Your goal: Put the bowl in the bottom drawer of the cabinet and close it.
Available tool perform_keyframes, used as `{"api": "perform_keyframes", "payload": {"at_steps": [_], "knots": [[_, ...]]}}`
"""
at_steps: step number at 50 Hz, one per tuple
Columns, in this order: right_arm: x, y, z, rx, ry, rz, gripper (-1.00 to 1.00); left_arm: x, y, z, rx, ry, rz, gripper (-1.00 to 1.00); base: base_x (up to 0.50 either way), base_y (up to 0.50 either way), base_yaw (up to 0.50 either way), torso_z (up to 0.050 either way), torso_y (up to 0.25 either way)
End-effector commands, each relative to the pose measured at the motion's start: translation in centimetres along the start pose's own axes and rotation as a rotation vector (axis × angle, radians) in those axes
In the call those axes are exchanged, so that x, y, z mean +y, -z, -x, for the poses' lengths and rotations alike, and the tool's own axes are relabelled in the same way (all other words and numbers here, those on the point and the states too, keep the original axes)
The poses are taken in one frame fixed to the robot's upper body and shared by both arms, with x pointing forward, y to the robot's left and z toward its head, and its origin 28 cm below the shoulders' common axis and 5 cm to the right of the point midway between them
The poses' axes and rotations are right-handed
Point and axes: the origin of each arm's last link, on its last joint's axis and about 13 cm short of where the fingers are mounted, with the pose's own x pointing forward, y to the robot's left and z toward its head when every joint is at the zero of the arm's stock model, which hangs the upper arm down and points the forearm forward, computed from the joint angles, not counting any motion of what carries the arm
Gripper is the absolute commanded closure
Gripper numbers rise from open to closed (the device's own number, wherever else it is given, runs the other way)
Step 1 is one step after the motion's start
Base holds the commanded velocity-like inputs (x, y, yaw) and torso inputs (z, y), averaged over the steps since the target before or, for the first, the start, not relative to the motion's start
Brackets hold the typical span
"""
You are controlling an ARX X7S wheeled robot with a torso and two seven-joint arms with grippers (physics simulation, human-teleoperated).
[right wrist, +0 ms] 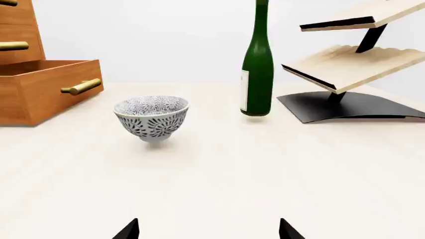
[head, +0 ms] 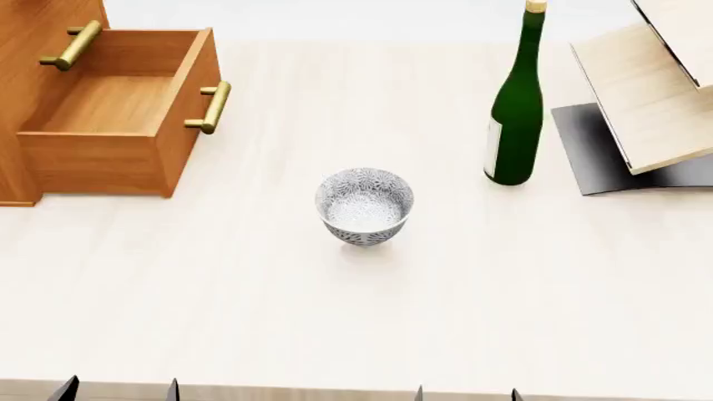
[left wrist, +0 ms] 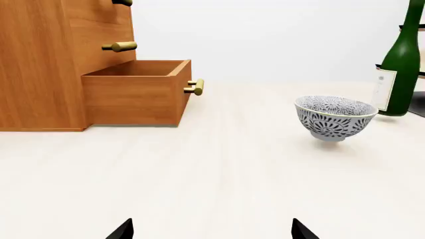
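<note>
The lace-patterned bowl (head: 365, 205) (left wrist: 335, 117) (right wrist: 153, 118) stands upright on the middle of the pale table (head: 334, 326). At the far left is the orange-brown cabinet (head: 28, 33) (left wrist: 47, 64), its bottom drawer (head: 106, 113) (left wrist: 136, 92) (right wrist: 47, 87) pulled out and empty, brass handle (head: 212, 107) facing the bowl. My left gripper (head: 117, 390) (left wrist: 211, 230) and right gripper (head: 466, 393) (right wrist: 207, 230) sit at the near table edge, well short of the bowl. Both are open with nothing between their fingertips.
A green wine bottle (head: 518, 104) (right wrist: 258, 64) (left wrist: 400, 59) stands to the right of the bowl, farther back. A pale slanted wooden rack (head: 652, 92) (right wrist: 352, 55) on a dark base fills the far right. The drawer above the open one shows its brass handle (head: 69, 46).
</note>
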Motion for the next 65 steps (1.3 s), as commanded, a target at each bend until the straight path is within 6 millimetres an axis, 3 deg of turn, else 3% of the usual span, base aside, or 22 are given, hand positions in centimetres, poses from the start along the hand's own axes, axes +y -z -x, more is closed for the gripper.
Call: {"api": "perform_keyframes", "payload": {"at_steps": [1,13,16,18,24,36,41,48,52,65], "knots": [[0.0,0.1,0.3,0.013,-0.017,0.013,-1.00,0.0,0.0,0.0,-0.002,-0.001,-0.001,-1.00,0.00,0.00,0.00,0.000,0.000],[0.1,0.0,0.1,0.014,-0.018,0.002,-1.00,0.2,-0.5,0.0,-0.007,-0.026,0.073,-1.00,0.00,0.00,0.00,0.000,0.000],[0.1,-0.2,-0.1,0.023,-0.016,0.030,-1.00,0.5,-0.9,0.5,-0.016,-0.038,-0.041,-1.00,0.00,0.00,0.00,0.000,0.000],[0.1,-0.5,-0.3,0.030,-0.016,0.021,-1.00,0.7,-1.6,1.1,-0.035,-0.032,-0.025,-1.00,0.00,0.00,0.00,0.000,0.000],[-0.3,-3.1,-0.7,0.026,0.019,0.056,-1.00,0.7,-4.0,5.4,-0.118,-0.050,-0.041,-1.00,0.00,0.00,0.00,0.000,0.000],[-0.9,-10.1,-0.3,-0.077,0.047,0.110,-1.00,0.5,-2.7,10.0,-0.095,-0.096,-0.002,-1.00,0.00,0.00,0.00,0.000,0.000],[-1.2,-13.2,0.2,-0.145,0.036,0.080,-1.00,0.4,-1.8,10.1,-0.073,-0.084,0.000,-1.00,0.00,0.00,0.00,0.000,0.000],[-1.5,-15.5,0.4,-0.197,0.047,0.053,-1.00,0.4,-1.4,9.9,-0.090,-0.077,-0.015,-1.00,0.00,0.00,0.00,0.000,0.000],[-1.6,-16.2,0.4,-0.219,0.050,0.049,-1.00,0.5,-1.6,9.8,-0.068,-0.076,0.043,-1.00,0.00,0.00,0.00,0.000,0.000],[-1.5,-17.5,0.1,-0.256,0.061,0.057,-1.00,0.4,-1.3,9.7,-0.076,-0.069,0.005,-1.00,0.00,0.00,0.00,0.000,0.000]]}}
